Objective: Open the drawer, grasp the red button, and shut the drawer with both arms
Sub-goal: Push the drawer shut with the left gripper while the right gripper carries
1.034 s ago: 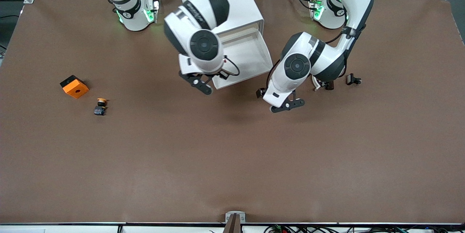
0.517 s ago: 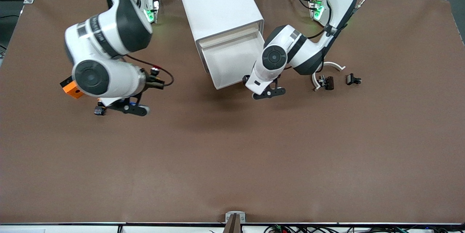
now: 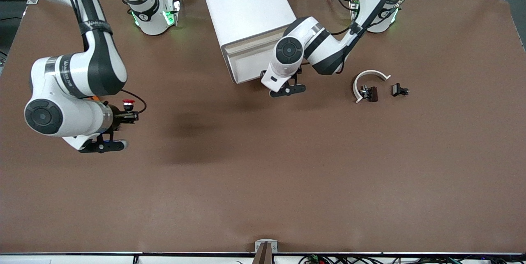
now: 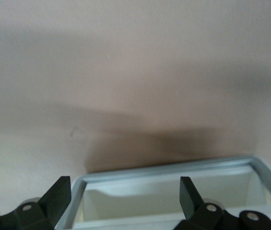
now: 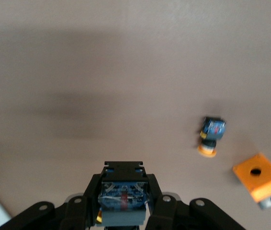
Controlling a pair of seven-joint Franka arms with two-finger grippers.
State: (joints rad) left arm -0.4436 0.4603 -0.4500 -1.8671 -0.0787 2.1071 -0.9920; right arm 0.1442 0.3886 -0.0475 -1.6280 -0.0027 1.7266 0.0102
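My right gripper (image 3: 102, 145) hangs over the table toward the right arm's end, shut on the button (image 5: 123, 201). The button's dark blue-black body shows between the fingers; its red cap sticks out beside the gripper. The white cabinet (image 3: 246, 5) stands between the two bases, and its drawer (image 3: 246, 64) sticks out only a little. My left gripper (image 3: 287, 90) is open at the drawer's front end. In the left wrist view the left gripper (image 4: 124, 187) has the tray's rim (image 4: 174, 167) and bare inside showing between its spread fingers.
An orange cube with a hole (image 5: 261, 176) and a button with an orange-yellow cap (image 5: 211, 135) lie on the table under the right arm. A white curved piece (image 3: 367, 79) and two small black parts (image 3: 399, 90) lie toward the left arm's end.
The right arm has swung from the drawer toward its own end of the table, button in its gripper. The left gripper has moved against the drawer's front, and the drawer has slid inward.
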